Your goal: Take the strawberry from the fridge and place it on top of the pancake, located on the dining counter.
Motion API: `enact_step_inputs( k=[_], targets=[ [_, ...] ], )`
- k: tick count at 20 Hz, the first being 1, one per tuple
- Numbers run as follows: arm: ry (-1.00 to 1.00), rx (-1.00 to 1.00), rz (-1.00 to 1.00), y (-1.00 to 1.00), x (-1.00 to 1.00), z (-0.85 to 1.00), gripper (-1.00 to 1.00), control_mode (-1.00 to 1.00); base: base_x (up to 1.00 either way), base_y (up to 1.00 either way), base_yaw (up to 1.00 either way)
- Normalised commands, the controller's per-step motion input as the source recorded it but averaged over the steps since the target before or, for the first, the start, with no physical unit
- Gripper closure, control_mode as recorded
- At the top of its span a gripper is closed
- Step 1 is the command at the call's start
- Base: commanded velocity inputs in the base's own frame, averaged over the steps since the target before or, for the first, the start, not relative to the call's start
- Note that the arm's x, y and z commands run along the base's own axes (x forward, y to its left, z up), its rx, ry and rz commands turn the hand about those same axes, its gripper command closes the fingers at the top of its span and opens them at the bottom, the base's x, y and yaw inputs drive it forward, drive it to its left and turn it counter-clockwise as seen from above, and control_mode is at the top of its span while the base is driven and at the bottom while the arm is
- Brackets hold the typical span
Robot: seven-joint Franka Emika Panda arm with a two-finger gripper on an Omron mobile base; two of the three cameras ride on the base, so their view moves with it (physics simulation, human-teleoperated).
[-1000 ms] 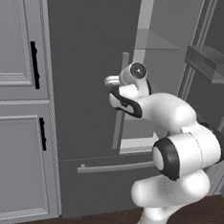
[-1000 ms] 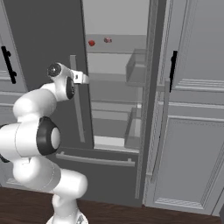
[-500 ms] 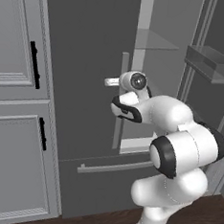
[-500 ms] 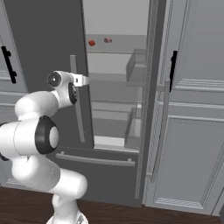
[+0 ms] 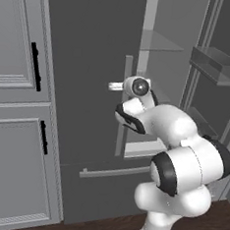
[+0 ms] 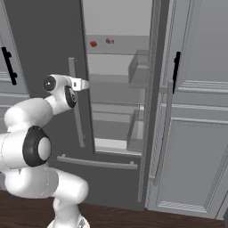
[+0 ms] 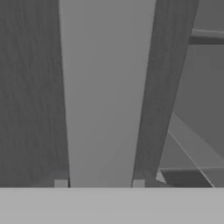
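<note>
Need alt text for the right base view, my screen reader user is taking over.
The fridge stands with its right door open, and the strawberry sits on an upper shelf beside a paler pinkish lump. The white arm rises at lower left, its hand close to the barely open left door's bar handle. Light-grey cabinets fill the right.

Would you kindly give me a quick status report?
Hand by the grey bar handle; state unclear. Tiny deep-red strawberry on upper fridge shelf, beside paler pinkish lump.

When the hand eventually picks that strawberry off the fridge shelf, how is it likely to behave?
The strawberry looks tiny and rounded, so it probably weighs little and may roll if nudged. It sits loose on a flat shelf beside a pinkish lump, so a sloppy approach could knock either.
</note>
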Motion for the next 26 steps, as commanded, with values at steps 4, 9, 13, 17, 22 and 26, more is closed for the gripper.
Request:
enact_step_inputs(
  k=[4,9,13,17,22,26],
  targets=[
    [0.07,0.00,-0.12,0.27,-0.57,-0.08,1.00,-1.00,0.00,0.00,0.00],
    [0.04,0.00,-0.21,0.40,-0.67,-0.10,1.00,-1.00,0.00,0.00,0.00],
    [-0.10,0.00,-0.29,0.37,-0.90,-0.26,1.00,-1.00,0.00,0.00,0.00],
    [-0.10,0.00,-0.25,0.53,-0.89,-0.32,1.00,-1.00,0.00,0.00,0.00],
    [-0.06,0.00,-0.22,0.54,-0.64,-0.15,1.00,-1.00,0.00,0.00,0.00],
    [-0.01,0.00,-0.16,0.44,-0.27,-0.06,-1.00,-1.00,0.00,0.00,0.00]
  ],
)
